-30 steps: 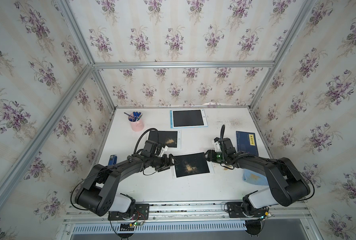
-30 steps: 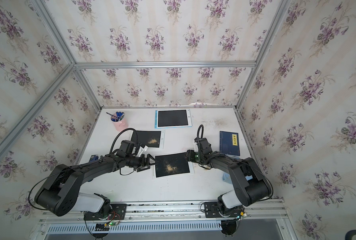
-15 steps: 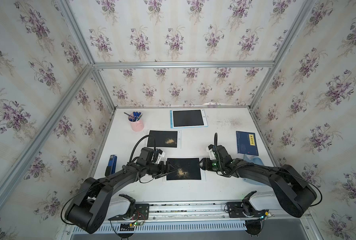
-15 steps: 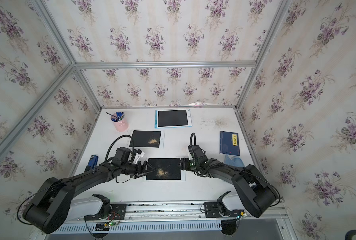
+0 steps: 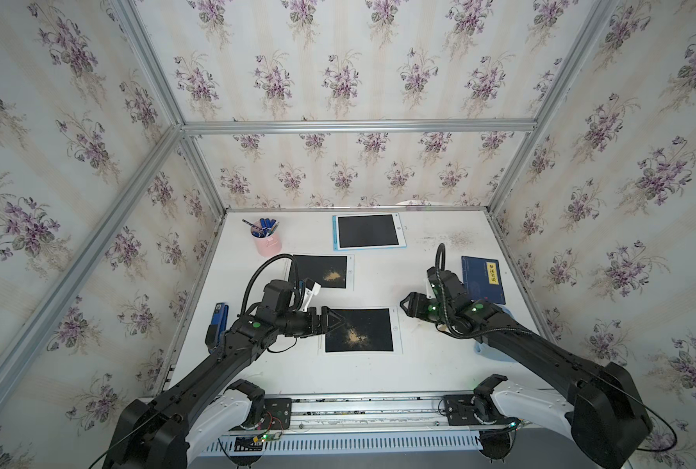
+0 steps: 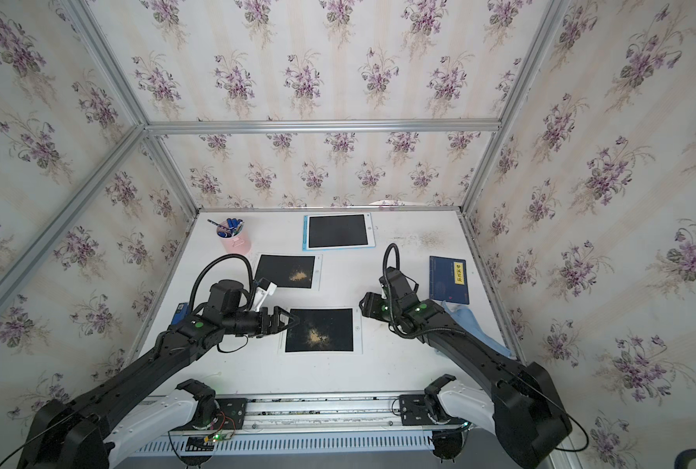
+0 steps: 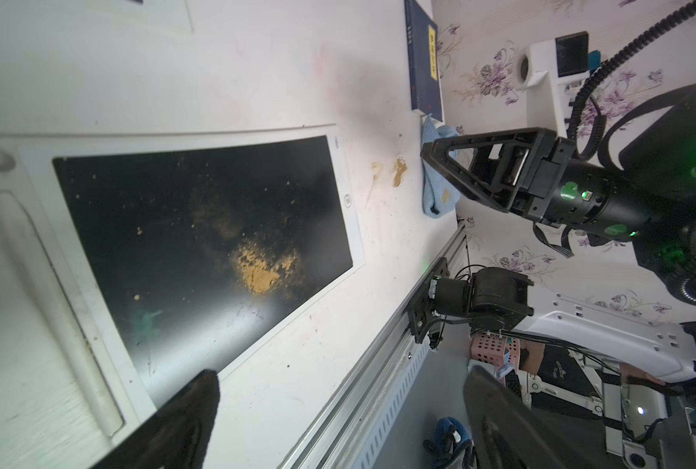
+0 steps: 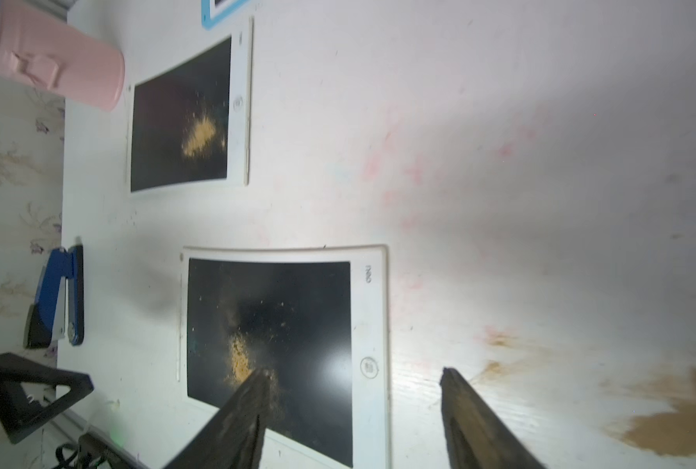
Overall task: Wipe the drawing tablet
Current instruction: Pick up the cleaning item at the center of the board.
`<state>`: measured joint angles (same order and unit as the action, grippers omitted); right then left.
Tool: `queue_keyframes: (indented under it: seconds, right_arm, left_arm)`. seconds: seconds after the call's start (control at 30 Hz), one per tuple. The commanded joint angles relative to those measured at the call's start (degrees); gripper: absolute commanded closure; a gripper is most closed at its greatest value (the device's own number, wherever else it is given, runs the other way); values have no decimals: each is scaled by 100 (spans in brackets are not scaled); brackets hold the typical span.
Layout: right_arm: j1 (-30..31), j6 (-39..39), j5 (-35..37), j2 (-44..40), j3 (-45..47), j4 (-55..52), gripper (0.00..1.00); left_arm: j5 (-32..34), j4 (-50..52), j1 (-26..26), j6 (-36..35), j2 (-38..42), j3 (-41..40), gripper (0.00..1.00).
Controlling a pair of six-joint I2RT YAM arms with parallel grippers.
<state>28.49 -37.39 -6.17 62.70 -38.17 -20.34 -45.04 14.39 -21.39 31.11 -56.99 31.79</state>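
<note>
Left wrist view, item one: drawing tablet (image 7: 200, 243), white frame, dark screen. It lies flat near the front middle of the surface (image 5: 419, 365). Tan powder (image 7: 261, 272) is heaped on the screen, with finer specks around it.

Item two: left end effector (image 5: 336, 320), jaws wide apart and empty, hanging at the tablet's left border.

Item three: right end effector (image 5: 407, 306), jaws apart with nothing between them, just beside the tablet's right border and clear of it.

Item four: blue cloth (image 6: 464, 318), crumpled at the surface's right side beside the blue book (image 5: 482, 280). It sits partly under the right arm (image 5: 541, 353), and neither end effector holds it.

Wiping looks not yet begun. From where I stand, the cloth wants fetching first, by the right arm as the nearer one, pinching a raised fold rather than the flat. The left could then pin the frame while the cloth sweeps one way, gathering the powder rather than scattering it toward the second dusty tablet (image 5: 324, 272) behind.
</note>
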Motion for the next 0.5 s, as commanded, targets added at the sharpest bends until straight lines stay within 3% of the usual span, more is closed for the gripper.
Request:
queue_keyframes:
  seconds: [0.0,0.2,0.3,0.47]
  right_arm:
    - [-637,157,354,-513,-140,-1033,29]
    - [-2700,-342,1397,-1136,-498,-2517,26]
    - [-3203,-535,1906,-1007,-681,-2853,16]
    - [-3592,-1377,2871,-624,-766,-3360,13]
  left_arm:
    - [48,289,-3,-304,-84,323,5]
    - [-131,-293,9,-248,-598,460,5]
    - [-216,-538,-4,-201,-753,466,5]
    - [-249,-601,3,-235,-943,582,5]
